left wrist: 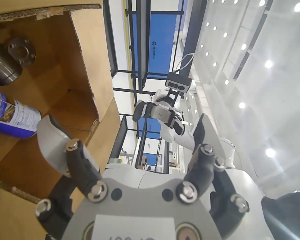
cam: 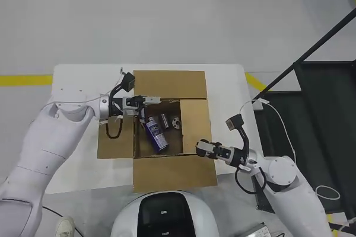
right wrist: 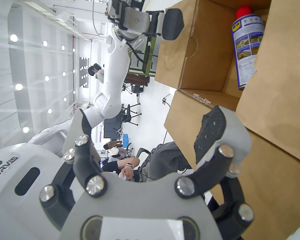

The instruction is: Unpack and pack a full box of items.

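— So, where is the box sitting?

— Squarely on the white table; it is open at the top, with its flaps folded outward on every side.

— And what lies inside it?

— Three things, all on the box floor; a blue spray can lies on its side, slanting across the middle, with its red cap at the end away from the right arm; to the right of it, toward the right wall, lie a metal cylinder and a round flange with bolt holes; those two are just beside each other, though I cannot tell whether they touch.

— What about the left gripper?

— It hangs at the left rim of the box, near the far corner, at the edge of the opening; its jaws stand wide apart with nothing between them; the can lies near it, but apart.

— And the right gripper?

— That one is at the right-hand corner nearest the robot, just outside the box wall, by the end of the right flap; its jaws are spread wide too, and they grip nothing; the can is well apart from it, down inside the box.
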Available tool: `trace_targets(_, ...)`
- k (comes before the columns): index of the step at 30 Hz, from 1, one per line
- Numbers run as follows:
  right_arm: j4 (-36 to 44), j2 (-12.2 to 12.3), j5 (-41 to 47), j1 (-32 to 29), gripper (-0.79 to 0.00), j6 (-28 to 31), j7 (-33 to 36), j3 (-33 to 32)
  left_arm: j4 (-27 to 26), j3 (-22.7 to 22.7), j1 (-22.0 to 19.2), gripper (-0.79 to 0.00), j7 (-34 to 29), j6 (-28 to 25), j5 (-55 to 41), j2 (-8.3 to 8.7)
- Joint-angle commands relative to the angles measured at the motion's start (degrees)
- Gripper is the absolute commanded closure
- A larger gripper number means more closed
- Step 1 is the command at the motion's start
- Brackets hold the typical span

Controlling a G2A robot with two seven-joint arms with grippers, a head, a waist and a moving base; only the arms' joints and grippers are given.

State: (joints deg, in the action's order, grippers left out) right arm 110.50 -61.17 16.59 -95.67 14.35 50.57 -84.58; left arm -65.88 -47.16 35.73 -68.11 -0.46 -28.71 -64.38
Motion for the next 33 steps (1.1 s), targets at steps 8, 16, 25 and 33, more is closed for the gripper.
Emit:
trace_targets(8, -0.2, 0.0, 0.3, 0.2, -0.785, 0.2, 0.4, 0.1, 2.8, 2.9, -2.4, -0.785, 0.3, -1.7, -0.7, -1.76)
trace_targets(16, 0.3, -0.1, -0.2, 0.3, -0.785, -0.2, -0.8, 1.0, 0.0, 2.1, -2.0, -0.785, 4.8, 1.4, 0.9, -1.64)
trace_targets(25, 0.5, -0.1, -1.0, 1.9, -0.785, -0.9, -0.4, 3.7, -3.6, 7.7, -2.6, -0.785, 7.8, 4.3, 4.4, -4.16)
trace_targets(33, 0.2, 0.1, -0.6, 1.2, -0.785, -0.7, -1.1, 3.4, 5.9, 14.1, -5.6, -0.785, 10.8, -0.1, 3.9, -8.96)
